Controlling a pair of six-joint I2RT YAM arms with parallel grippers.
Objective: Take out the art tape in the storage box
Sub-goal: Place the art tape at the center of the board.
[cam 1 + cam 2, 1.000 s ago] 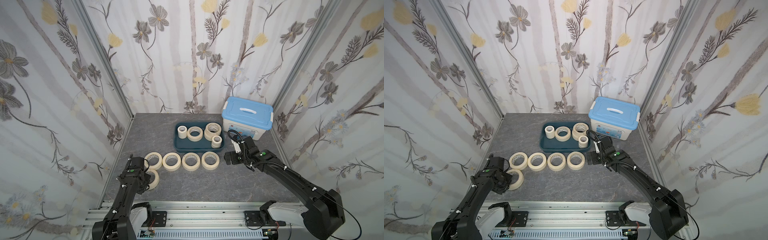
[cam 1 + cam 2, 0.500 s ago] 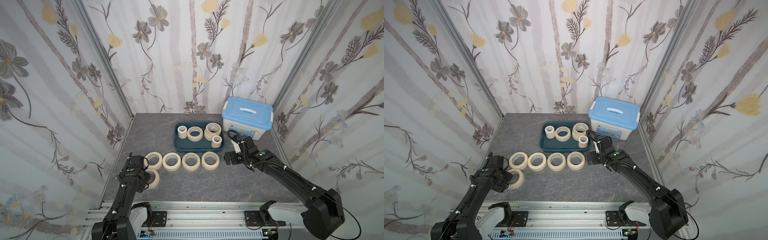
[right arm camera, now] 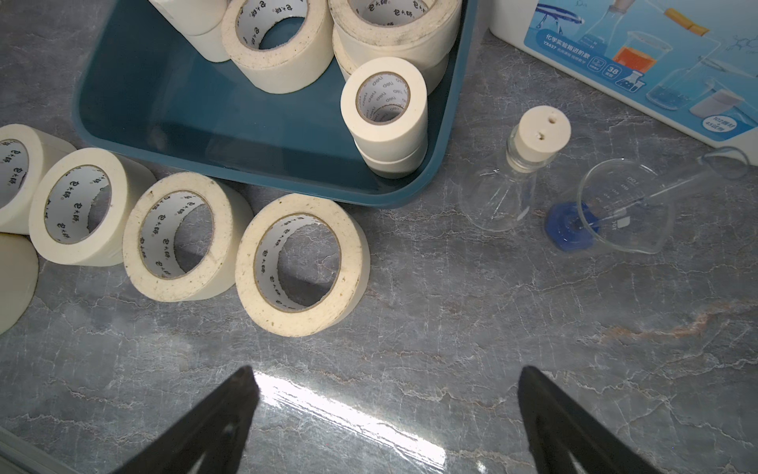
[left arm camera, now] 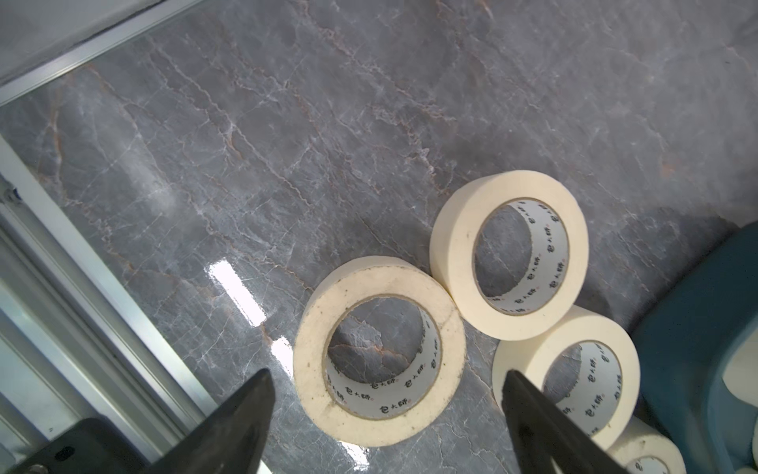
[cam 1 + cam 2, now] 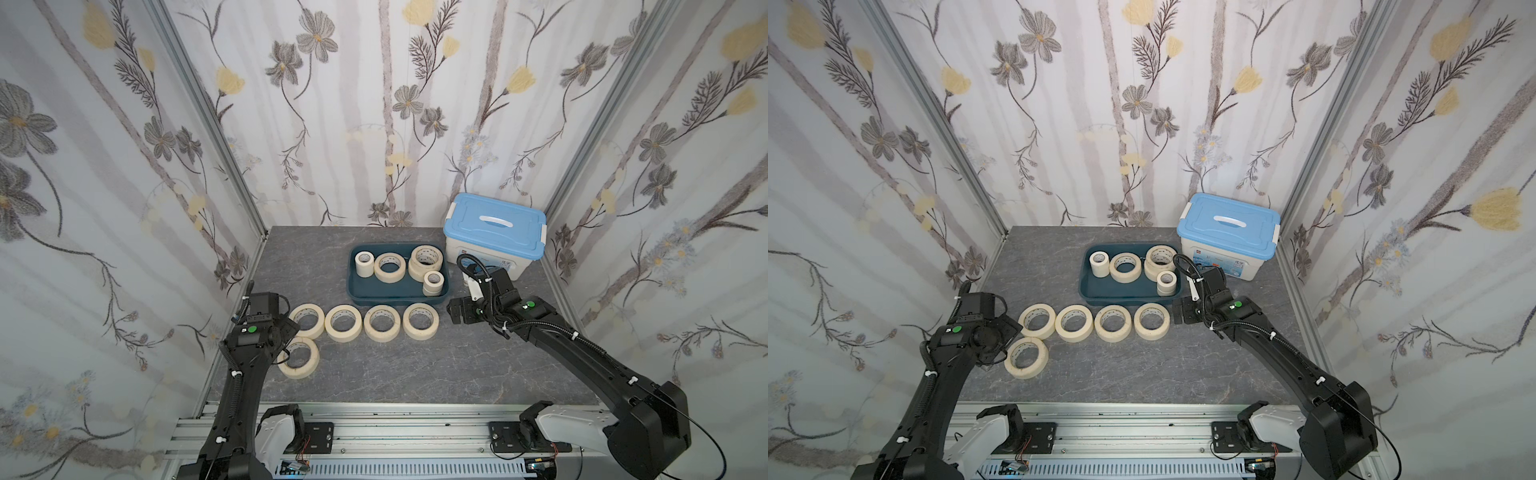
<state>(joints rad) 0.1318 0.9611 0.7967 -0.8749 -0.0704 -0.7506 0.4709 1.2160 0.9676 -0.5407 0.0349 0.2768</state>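
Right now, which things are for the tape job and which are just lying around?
For the job:
- tape rolls in the storage box, like the big roll
- tape rolls already out on the table, like the roll by the open left gripper

Just lying around:
- white tub with blue lid
- corked glass flask
- glass beaker

The tabletop reads as polished grey stone with pale and rusty veining, glossy enough to throw back bright glare; the storage box looks like smooth teal plastic with a soft sheen; the art tape is matt cream crepe paper, its flat faces slightly rough and speckled, its cores white printed card; the conical flask and beaker are clear glass; the flask's stopper looks matt, rubbery; the tub lid is light-blue plastic; the frame rail is brushed metal.
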